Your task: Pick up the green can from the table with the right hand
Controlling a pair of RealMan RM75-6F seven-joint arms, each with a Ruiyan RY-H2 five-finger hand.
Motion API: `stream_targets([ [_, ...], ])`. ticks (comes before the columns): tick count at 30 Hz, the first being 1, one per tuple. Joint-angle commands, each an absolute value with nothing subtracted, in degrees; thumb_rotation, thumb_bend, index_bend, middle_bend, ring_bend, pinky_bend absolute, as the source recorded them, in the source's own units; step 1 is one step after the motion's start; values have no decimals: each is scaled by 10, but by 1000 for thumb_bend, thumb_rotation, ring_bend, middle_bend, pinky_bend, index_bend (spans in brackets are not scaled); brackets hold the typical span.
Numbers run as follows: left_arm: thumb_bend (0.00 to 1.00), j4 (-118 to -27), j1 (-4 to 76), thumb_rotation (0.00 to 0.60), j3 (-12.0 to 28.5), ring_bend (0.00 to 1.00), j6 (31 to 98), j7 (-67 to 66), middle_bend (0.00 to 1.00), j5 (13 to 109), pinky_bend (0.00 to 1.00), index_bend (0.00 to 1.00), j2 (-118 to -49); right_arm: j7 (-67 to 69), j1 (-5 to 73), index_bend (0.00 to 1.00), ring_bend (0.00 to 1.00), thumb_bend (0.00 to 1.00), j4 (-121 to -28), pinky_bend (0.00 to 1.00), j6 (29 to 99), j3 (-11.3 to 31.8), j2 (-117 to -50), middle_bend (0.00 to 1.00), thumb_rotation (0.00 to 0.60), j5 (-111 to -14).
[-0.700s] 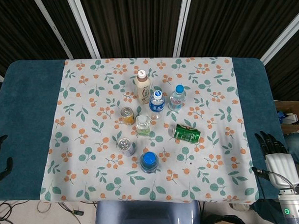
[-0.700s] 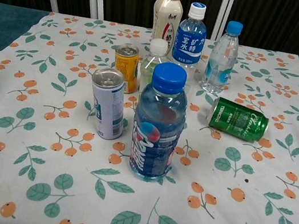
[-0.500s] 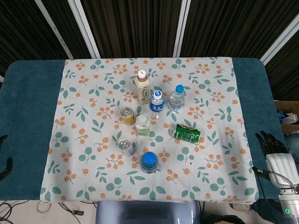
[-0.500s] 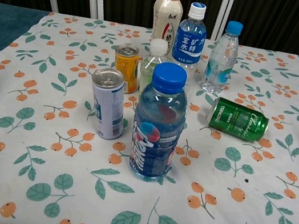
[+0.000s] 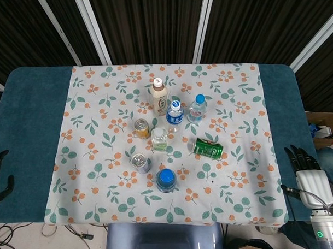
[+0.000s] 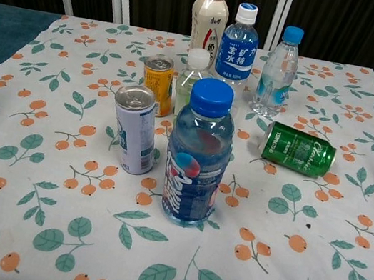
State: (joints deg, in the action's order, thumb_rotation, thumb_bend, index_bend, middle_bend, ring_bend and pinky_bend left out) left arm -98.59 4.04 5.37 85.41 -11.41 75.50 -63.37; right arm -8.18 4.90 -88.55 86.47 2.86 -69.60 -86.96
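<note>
My right hand [image 5: 303, 166] waits empty, fingers apart, over the table's right edge; I should approach the toppled can [image 5: 207, 148] across its side, clear of the bottles.

Head view: high above, looking steeply down, whole table [image 5: 30, 134] in frame, far edge at top. Chest view: low, close, facing across floral cloth [image 6: 26, 228] toward dark wall. Both share bottle cluster, blue-capped bottle [image 5: 166, 181] [image 6: 197, 161] nearest.
</note>
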Motion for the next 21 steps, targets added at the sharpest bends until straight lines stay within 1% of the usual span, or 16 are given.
stream_targets([
  [1, 461, -986, 40, 600, 54, 37, 855, -113, 0, 756, 0, 131, -634, -81, 49, 25, 101, 191, -886, 199, 866, 29, -697, 65, 600, -871],
  [4, 461, -988, 39, 600, 54, 37, 856, -111, 0, 754, 0, 131, -634, -76, 49, 27, 101, 191, -883, 199, 866, 30, -698, 65, 600, -870],
  [8, 461, -989, 39, 600, 56, 37, 853, -108, 0, 748, 0, 131, -633, -64, 60, 28, 101, 192, -887, 199, 846, 32, -694, 65, 600, -872],
  [11, 461, -989, 41, 600, 56, 37, 851, -110, 0, 749, 0, 131, -633, -58, 79, 29, 101, 190, -903, 199, 817, 36, -683, 65, 600, -871],
  [18, 461, -991, 40, 600, 56, 37, 850, -106, 0, 750, 0, 131, -631, -53, 149, 29, 101, 191, -952, 199, 718, 72, -665, 66, 600, -835],
  [21, 461, -991, 40, 600, 55, 37, 849, -107, 0, 750, 0, 131, -631, -76, 181, 28, 101, 183, -969, 199, 676, 87, -668, 83, 600, -813],
])
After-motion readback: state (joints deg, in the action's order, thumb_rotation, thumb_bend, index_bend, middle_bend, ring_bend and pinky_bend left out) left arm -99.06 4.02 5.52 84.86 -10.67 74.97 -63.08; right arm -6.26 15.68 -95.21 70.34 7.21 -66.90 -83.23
